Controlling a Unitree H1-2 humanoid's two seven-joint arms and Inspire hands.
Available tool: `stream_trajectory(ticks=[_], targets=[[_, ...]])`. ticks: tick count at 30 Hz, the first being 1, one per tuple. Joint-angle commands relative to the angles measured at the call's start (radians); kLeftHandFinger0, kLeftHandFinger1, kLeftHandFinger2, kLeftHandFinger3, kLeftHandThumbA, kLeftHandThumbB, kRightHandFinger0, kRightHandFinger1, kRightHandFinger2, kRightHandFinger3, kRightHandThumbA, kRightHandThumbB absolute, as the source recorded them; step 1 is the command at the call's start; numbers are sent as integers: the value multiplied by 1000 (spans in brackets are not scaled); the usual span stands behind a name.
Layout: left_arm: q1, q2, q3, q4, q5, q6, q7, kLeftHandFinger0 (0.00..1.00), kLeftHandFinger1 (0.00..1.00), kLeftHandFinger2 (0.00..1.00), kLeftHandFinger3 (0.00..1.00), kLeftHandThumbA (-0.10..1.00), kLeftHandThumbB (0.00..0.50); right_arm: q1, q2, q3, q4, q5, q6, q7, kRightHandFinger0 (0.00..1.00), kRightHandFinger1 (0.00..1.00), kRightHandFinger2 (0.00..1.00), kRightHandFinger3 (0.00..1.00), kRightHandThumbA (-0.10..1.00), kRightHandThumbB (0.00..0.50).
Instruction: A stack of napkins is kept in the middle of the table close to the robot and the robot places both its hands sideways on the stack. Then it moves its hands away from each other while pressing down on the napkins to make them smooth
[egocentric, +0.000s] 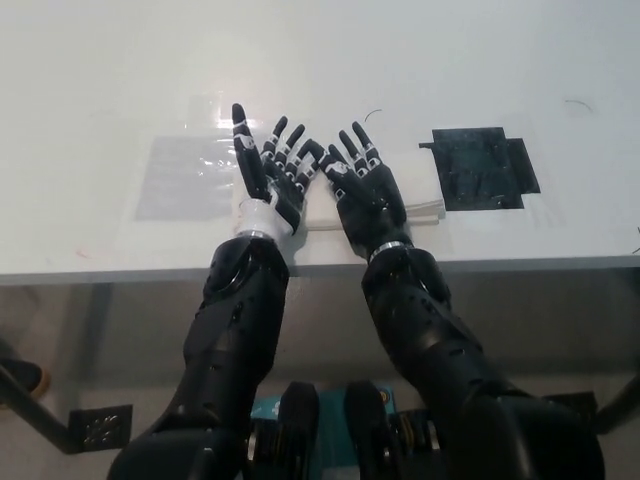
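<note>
the stack of napkins (425, 209) lies near the front edge of the white table (90, 80), mostly hidden under both hands, its right end showing past the right hand (368, 195). left hand (270, 180) and right hand hover side by side over the stack, fingers spread, gripping nothing. beyond, right: a black patch (483, 167).

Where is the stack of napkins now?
In the head view, the stack of napkins lies near the table's front edge, mostly under both hands, left of the black patch.
</note>
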Motion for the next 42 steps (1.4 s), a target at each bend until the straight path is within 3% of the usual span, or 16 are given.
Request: stream_trajectory(ticks=[1, 14, 19, 23, 34, 39, 40, 42], targets=[[21, 29, -20, 18, 14, -31, -8, 1000, 1000, 1000, 1000, 1000, 264, 21, -14, 12, 11, -3, -31, 16, 1000, 1000, 1000, 1000, 1000, 226], [102, 116, -54, -6, 2, -55, -90, 1000, 1000, 1000, 1000, 1000, 275, 80, -93, 26, 18, -2, -44, 35, 1000, 1000, 1000, 1000, 1000, 211], [138, 147, -43, -72, -16, -15, -104, 1000, 1000, 1000, 1000, 1000, 251, 100, -134, 19, 9, 4, -39, 43, 1000, 1000, 1000, 1000, 1000, 200], [174, 166, -48, -111, -11, -7, -111, 1000, 1000, 1000, 1000, 1000, 276, 123, -147, 12, 6, 14, -36, 61, 1000, 1000, 1000, 1000, 1000, 209], [210, 227, -82, -214, 5, 54, -147, 1000, 1000, 1000, 1000, 1000, 229, 156, -179, -8, -28, 38, -37, 109, 1000, 1000, 1000, 1000, 1000, 184], [230, 260, -112, -280, 22, 92, -157, 1000, 1000, 1000, 1000, 1000, 230, 169, -181, 2, -89, 25, -48, 111, 1000, 1000, 1000, 1000, 1000, 204], [229, 262, -114, -294, 21, 100, -158, 1000, 1000, 1000, 1000, 1000, 236, 172, -183, 12, -104, 13, -57, 112, 1000, 1000, 1000, 1000, 1000, 245], [237, 271, -135, -334, 31, 110, -167, 1000, 1000, 1000, 1000, 1000, 258, 189, -183, 32, -167, -5, -68, 116, 1000, 1000, 1000, 1000, 1000, 209]])
